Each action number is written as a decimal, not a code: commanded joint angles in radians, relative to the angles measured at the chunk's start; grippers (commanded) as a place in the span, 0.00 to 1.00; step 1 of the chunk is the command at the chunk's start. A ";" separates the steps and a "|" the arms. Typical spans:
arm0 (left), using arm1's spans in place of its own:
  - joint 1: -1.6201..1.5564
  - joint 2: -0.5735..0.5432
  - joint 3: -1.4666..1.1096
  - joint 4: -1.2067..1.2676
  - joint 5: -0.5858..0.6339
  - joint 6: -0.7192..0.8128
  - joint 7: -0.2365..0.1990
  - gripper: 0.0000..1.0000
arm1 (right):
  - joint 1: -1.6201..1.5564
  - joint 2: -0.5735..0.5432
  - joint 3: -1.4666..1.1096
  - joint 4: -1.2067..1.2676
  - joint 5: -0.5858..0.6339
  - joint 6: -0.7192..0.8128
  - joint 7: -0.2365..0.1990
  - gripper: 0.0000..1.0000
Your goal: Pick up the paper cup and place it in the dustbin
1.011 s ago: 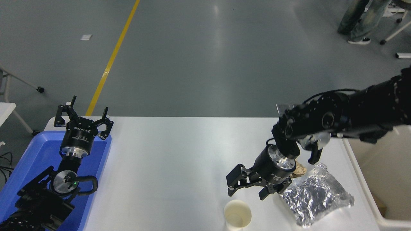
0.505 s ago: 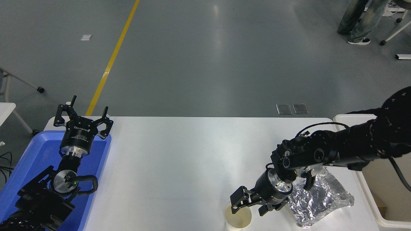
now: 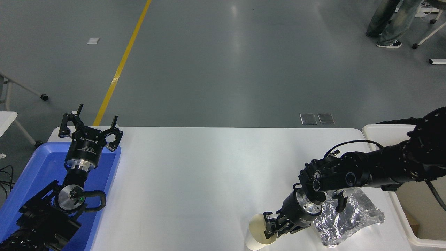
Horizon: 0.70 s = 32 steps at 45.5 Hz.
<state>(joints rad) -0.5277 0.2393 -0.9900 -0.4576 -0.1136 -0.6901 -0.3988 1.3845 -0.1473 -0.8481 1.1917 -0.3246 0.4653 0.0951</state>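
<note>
**Grasp on the cup rim — lift comes next**

Right gripper [image 3: 271, 228] is down at the paper cup [image 3: 258, 234], near edge of the white table [image 3: 195, 181], right of centre. One finger looks to sit inside the cup mouth against the right wall, the other outside it — jaws drawn in on the rim wall, pinching it as far as I can judge. Cup looks tipped toward the left rather than standing straight; its base runs off the bottom of the picture, so I can't tell whether it's off the table.

Foil bag [image 3: 352, 221] lies just right of the gripper, partly under the right wrist. Dustbin [image 3: 381, 130] stands off the table's right end, well apart from the cup; only its rim and part of an inner wall show.

Left gripper [image 3: 90, 130] is parked over the far end of the blue tray [image 3: 31, 167], far left, fingers spread, holding nothing.

Step in hand: the pick, grip closing or just made. Next move, my read: raise the cup straight up, clear the foil bag, swing right across the table end and over the bin rim, then let go. A thin paper wall held by one edge can crumple or slip, so the lift should be slow.
</note>
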 commanded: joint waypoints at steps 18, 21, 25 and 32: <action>0.000 0.000 0.001 0.000 0.000 0.000 0.000 1.00 | 0.585 -0.173 -0.138 0.288 0.188 0.111 -0.005 0.00; 0.000 0.000 0.001 0.000 0.000 0.000 0.000 1.00 | 0.718 -0.190 -0.146 0.333 0.286 0.145 -0.008 0.00; 0.000 0.000 0.001 0.000 0.000 0.000 0.000 1.00 | 0.876 -0.201 -0.170 0.364 0.338 0.203 -0.014 0.00; 0.000 0.000 0.001 0.000 0.000 0.000 0.000 1.00 | 1.071 -0.199 -0.223 0.408 0.349 0.277 -0.014 0.00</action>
<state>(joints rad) -0.5277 0.2393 -0.9894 -0.4572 -0.1134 -0.6901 -0.3989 2.1256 -0.3232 -1.0016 1.5028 -0.0641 0.6430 0.0854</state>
